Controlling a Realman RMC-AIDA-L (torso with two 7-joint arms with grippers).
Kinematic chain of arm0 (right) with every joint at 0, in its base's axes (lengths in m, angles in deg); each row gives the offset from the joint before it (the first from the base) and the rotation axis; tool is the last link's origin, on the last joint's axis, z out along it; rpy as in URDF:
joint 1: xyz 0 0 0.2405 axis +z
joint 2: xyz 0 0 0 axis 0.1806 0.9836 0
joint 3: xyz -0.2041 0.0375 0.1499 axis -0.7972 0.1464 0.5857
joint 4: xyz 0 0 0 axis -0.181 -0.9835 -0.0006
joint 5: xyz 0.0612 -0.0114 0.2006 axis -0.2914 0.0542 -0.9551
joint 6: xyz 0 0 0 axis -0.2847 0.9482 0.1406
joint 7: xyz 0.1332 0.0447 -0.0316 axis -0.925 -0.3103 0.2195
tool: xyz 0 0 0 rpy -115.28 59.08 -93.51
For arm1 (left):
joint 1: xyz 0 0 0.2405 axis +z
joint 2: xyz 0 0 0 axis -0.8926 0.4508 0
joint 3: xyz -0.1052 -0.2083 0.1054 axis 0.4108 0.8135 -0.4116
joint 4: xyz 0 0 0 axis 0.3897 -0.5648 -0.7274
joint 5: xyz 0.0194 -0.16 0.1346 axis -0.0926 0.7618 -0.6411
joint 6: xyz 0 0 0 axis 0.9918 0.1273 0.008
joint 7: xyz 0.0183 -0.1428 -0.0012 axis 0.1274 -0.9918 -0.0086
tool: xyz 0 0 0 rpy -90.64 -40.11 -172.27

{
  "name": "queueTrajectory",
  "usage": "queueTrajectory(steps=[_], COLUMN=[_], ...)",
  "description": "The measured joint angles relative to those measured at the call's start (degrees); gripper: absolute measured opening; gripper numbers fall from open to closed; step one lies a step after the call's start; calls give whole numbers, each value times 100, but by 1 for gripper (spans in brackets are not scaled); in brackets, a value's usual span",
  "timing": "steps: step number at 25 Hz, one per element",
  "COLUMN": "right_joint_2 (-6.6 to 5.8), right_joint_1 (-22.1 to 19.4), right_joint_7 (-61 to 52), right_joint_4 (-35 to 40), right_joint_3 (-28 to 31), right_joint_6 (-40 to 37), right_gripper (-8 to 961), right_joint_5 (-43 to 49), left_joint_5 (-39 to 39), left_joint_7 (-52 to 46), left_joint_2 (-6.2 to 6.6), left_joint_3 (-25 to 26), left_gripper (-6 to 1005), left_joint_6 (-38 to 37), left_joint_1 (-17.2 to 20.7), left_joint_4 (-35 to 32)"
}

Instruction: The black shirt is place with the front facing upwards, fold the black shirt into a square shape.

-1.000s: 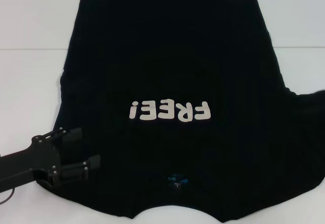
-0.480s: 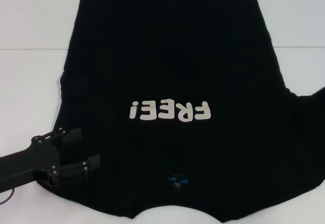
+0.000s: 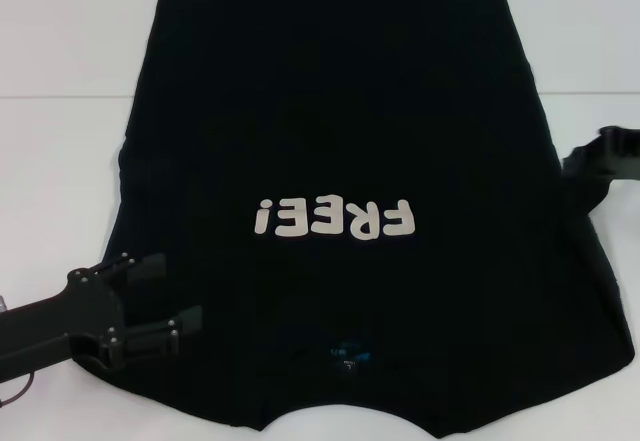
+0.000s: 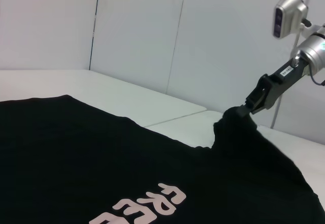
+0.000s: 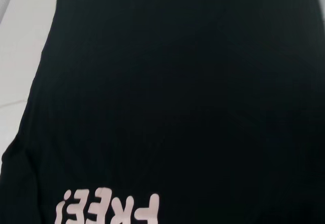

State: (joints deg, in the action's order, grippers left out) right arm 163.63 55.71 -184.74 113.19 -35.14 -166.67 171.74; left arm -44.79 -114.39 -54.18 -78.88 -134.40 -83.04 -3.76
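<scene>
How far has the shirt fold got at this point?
Early. The black shirt lies spread front-up, no fold completed. In hand: the right gripper pinches and lifts its right sleeve; the left gripper sits open over the left sleeve area. All folds into a square remain.

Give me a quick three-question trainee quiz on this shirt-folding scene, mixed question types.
1. True or false: the left pincer is open over the black shirt.
2. Which pincer has lifted a sleeve? A) left B) right
3. Fill in: the white lettering reads ____.

Key: 1 true; 2 B; 3 FREE!
</scene>
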Motion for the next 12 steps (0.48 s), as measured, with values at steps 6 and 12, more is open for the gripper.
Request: queueTrajectory(steps=[6, 12], right_joint_2=[124, 283], right_joint_1=[176, 332], right_joint_7=[57, 312], right_joint_4=[-185, -230], right_joint_3=[-327, -436], right_joint_6=[216, 243], right_gripper=[47, 75], right_joint_5=[0, -11], left_joint_5=[6, 21], left_joint_7=[0, 0], left_joint_2=[-13, -16], left_joint_3=[0, 0], left_gripper=[848, 845], left_joint_6=[0, 11], left_joint_1=[11, 20], left_joint_4=[0, 0])
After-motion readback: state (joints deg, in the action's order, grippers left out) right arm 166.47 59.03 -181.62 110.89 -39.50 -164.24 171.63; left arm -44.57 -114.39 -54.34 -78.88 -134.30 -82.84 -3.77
